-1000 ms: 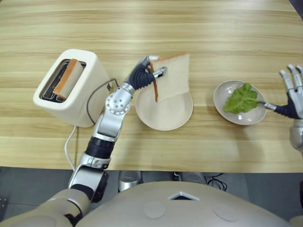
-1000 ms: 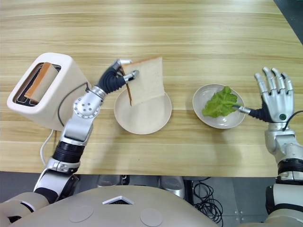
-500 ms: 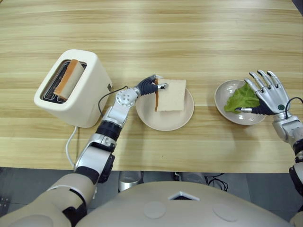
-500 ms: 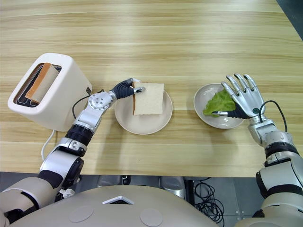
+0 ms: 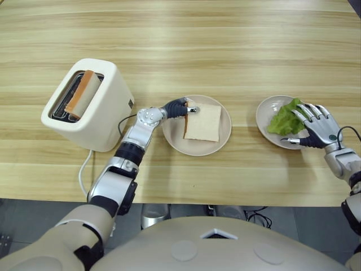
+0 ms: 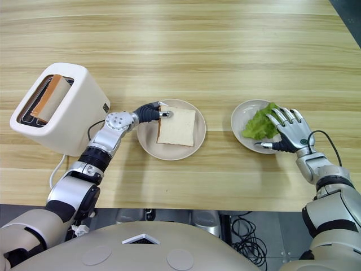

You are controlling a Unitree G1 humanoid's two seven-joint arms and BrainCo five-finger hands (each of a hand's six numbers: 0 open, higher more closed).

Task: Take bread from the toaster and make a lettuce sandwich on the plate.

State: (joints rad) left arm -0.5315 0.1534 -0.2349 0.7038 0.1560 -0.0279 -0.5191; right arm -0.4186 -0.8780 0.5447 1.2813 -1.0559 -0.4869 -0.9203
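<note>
A white bread slice [image 5: 203, 122] lies almost flat on the beige plate [image 5: 176, 137] at the table's middle. My left hand [image 5: 178, 107] sits at the plate's left rim, its fingers pinched on the slice's left edge. A second slice [image 5: 80, 93] stands in a slot of the cream toaster [image 5: 101, 116] at the left. A green lettuce leaf [image 5: 284, 119] rests in a small bowl [image 5: 265, 113] at the right. My right hand [image 5: 317, 129] hovers over the bowl's right rim, fingers spread, with the fingertips at the leaf's edge.
The toaster's cable [image 5: 83, 169] runs off the table's front edge beside my left arm. Bare wooden tabletop stretches behind the plate and bowl, and between them.
My left hand has lowered the bread slice from upright above the plate to lying on it. My right hand has moved left from beside the bowl and come down over the lettuce.
</note>
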